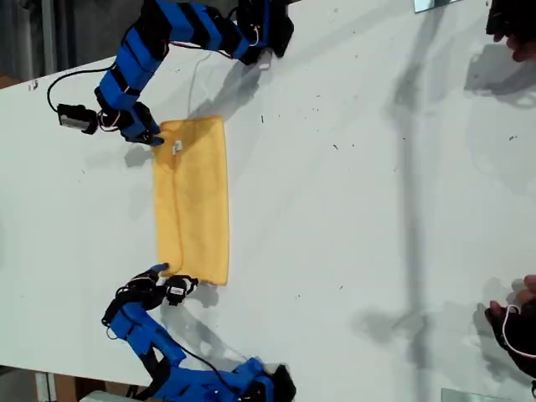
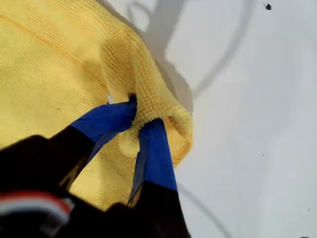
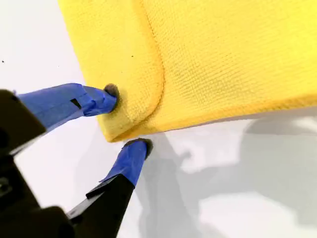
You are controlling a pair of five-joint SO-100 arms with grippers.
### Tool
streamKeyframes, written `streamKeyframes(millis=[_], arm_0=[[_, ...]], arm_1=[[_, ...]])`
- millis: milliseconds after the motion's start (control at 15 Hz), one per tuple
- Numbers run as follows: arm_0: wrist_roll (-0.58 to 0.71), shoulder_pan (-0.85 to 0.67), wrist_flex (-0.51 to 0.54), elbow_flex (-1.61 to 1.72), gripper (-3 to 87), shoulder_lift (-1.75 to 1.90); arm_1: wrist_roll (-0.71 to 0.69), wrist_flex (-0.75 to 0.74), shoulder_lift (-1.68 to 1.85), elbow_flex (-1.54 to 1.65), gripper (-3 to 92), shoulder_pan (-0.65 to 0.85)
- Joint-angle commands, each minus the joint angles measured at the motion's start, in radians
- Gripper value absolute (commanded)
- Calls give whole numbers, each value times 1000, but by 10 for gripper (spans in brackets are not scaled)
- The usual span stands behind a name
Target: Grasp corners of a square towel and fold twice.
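Both arm bases run off the exterior view's edges; the person's hand (image 1: 512, 32) is cropped; the white tag's (image 1: 177, 147) print is too small to read.

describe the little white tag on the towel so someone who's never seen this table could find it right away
On the white table lies a yellow towel folded into a strip between two blue arms. Go to the strip's end near the exterior view's top, where a gripper meets its corner. The small white tag there is the cloth's only non-yellow spot.

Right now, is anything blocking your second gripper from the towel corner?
Nothing visible. My second gripper is open with its fingertips either side of the folded yellow towel's corner; only table lies around.
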Motion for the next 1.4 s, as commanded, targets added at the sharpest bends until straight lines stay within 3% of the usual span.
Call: streamKeyframes(millis=[0, 333, 467, 867, 1333], arm_0=[[20, 8, -69, -51, 156, 14], [-72, -12, -98, -58, 160, -46], [-95, -15, -95, -57, 1, -51], [11, 63, -98, -43, 1, 77], [91, 112, 21, -5, 1, 238]], arm_1=[[-12, -8, 46, -12, -1, -20], [-18, 3, 52, -8, -1, -15], [-18, 5, 52, -8, -1, -18], [-15, -44, 175, 94, -1, -26], [-23, -127, 397, 285, -1, -69]])
